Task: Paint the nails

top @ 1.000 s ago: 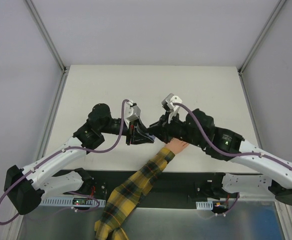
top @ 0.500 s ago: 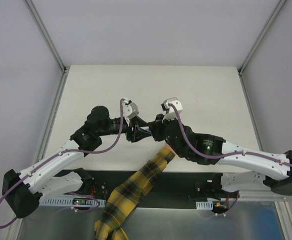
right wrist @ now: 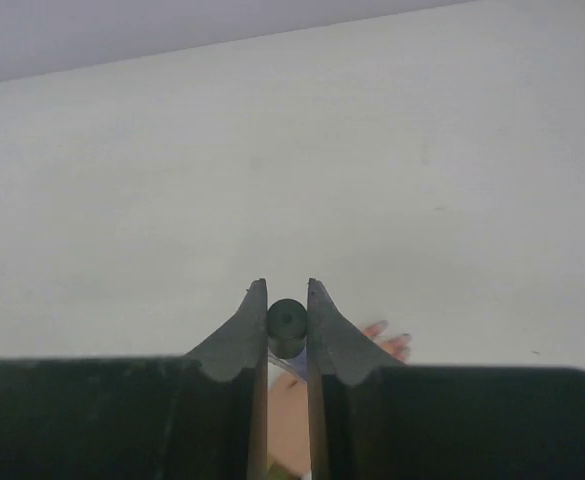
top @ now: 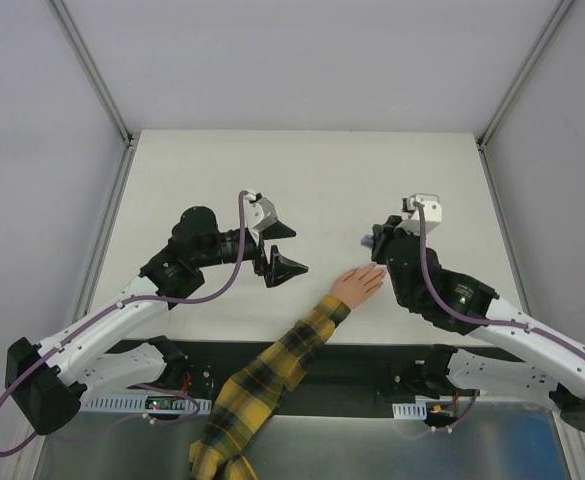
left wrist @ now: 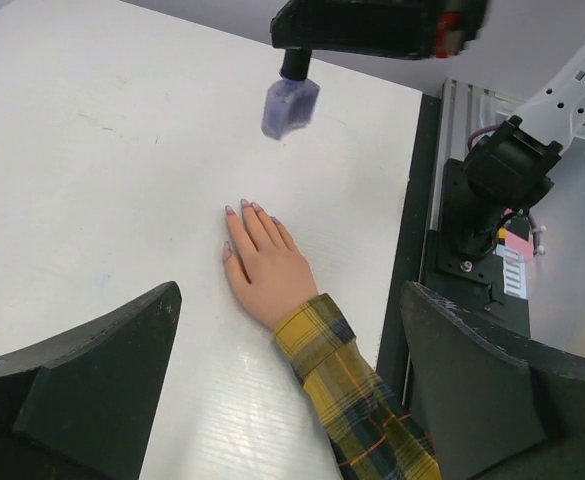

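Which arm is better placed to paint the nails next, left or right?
Right. The right gripper is shut on the cap of the purple bottle, which hangs just beyond the nails. The left gripper is open and empty, off to the side.

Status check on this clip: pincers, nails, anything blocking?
Left pincer open, empty. Right pincer shut on purple bottle by its cap. Hand flat on table, nails uncovered. Nothing over them.
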